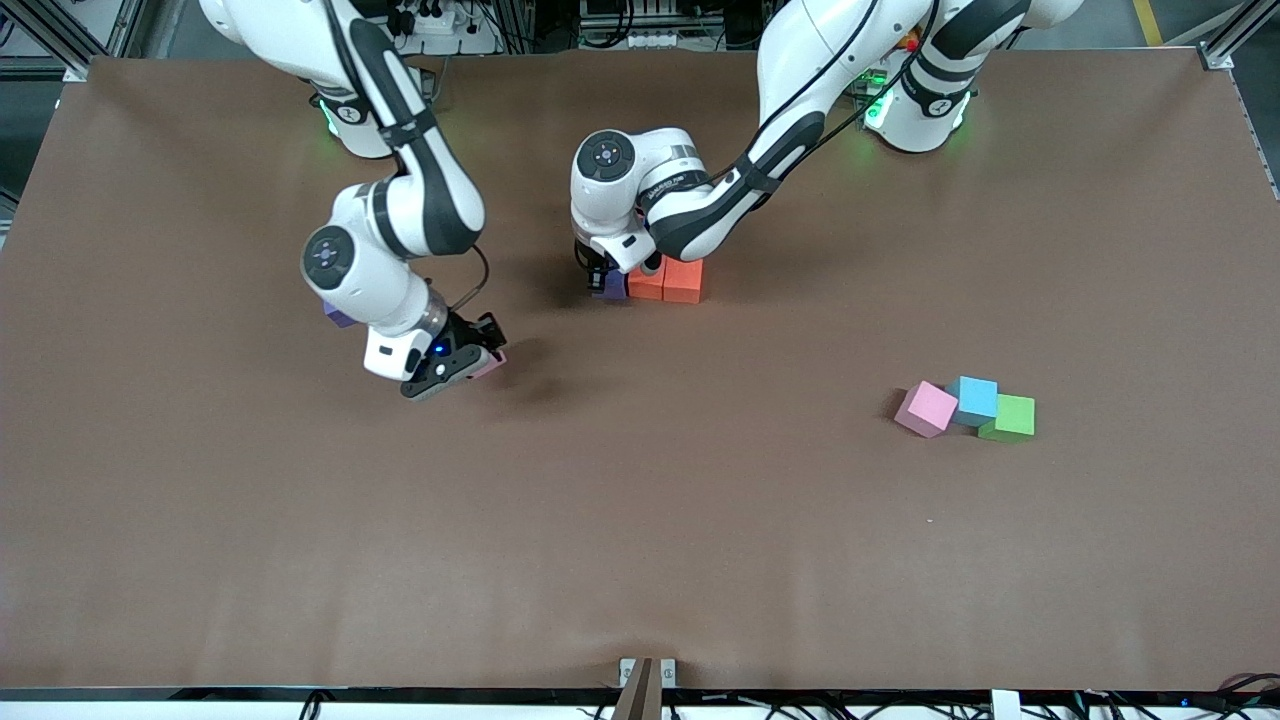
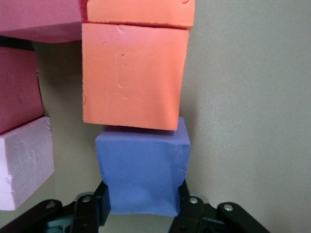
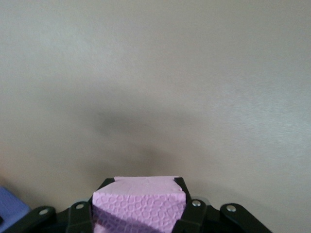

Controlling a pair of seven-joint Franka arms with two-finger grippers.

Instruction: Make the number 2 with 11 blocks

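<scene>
Green cube [image 1: 1010, 418] sits unused. Your left gripper [image 1: 606, 281] clamps the purple block [image 1: 614, 285] against orange blocks [image 1: 668, 281]; right gripper [image 1: 478, 362] holds a pink block [image 3: 140, 204]. Digit about half built.

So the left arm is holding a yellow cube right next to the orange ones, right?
Not yellow. The cube in the left tool is purple, as the left wrist view shows. It does sit right against the orange cubes.
</scene>
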